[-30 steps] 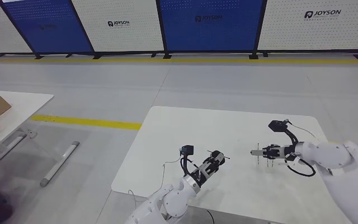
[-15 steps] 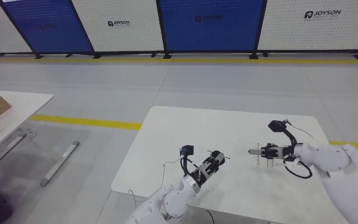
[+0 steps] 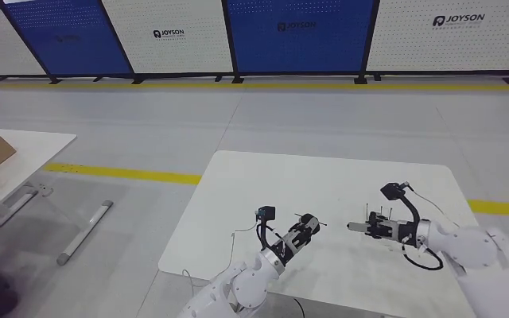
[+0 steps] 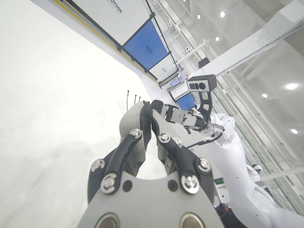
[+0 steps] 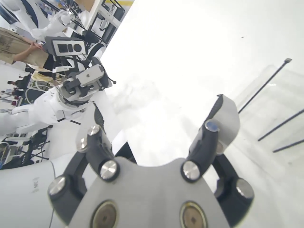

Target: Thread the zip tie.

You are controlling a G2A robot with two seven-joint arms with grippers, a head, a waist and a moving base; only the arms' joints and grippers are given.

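Pinching a thin black zip tie (image 5: 112, 79) between the closed left fingers (image 4: 133, 119), held above the surface (image 3: 318, 183). With right fingers (image 5: 228, 112) spread wide, just beside three more ties (image 5: 263, 86) standing upright

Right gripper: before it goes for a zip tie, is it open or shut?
Open: the right gripper shows its fingers wide apart, nothing between them.
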